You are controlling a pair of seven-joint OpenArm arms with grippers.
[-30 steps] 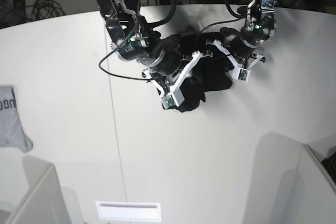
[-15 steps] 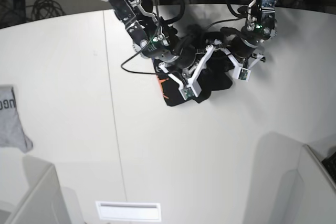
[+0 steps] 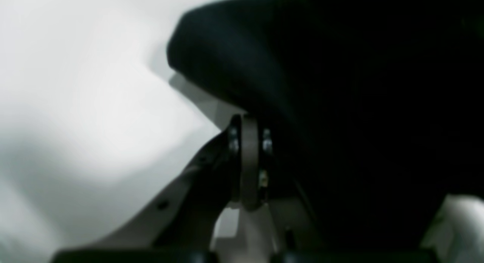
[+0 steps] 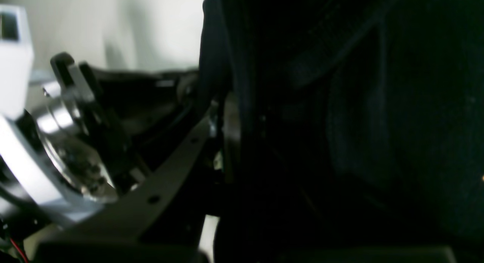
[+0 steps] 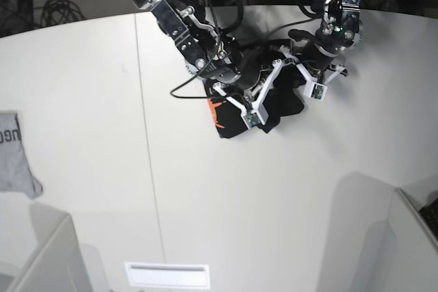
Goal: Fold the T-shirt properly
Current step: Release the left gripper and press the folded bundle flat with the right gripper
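Observation:
The black T-shirt [image 5: 233,128] sits bunched at the back middle of the white table [image 5: 239,203], with a patch of its orange print [image 5: 216,109] showing on the left. My right gripper [image 5: 263,95] reaches into the bunch from the left and is shut on a fold of the T-shirt [image 4: 340,104]; dark cloth fills that wrist view beside the right gripper [image 4: 227,115]. My left gripper [image 5: 301,73] is at the bunch's right side. In the left wrist view the left gripper [image 3: 247,126] is shut, and the T-shirt [image 3: 340,104] hangs against its tips.
A small grey garment [image 5: 14,155] with dark lettering lies at the table's left edge. White box walls stand at the lower left [image 5: 48,258] and lower right [image 5: 383,237]. A white label strip [image 5: 168,275] lies near the front edge. Cables run behind the table.
My right arm has swung right and toward the back, dragging the cloth with it, and the orange print has come into view. The left gripper has shifted slightly back.

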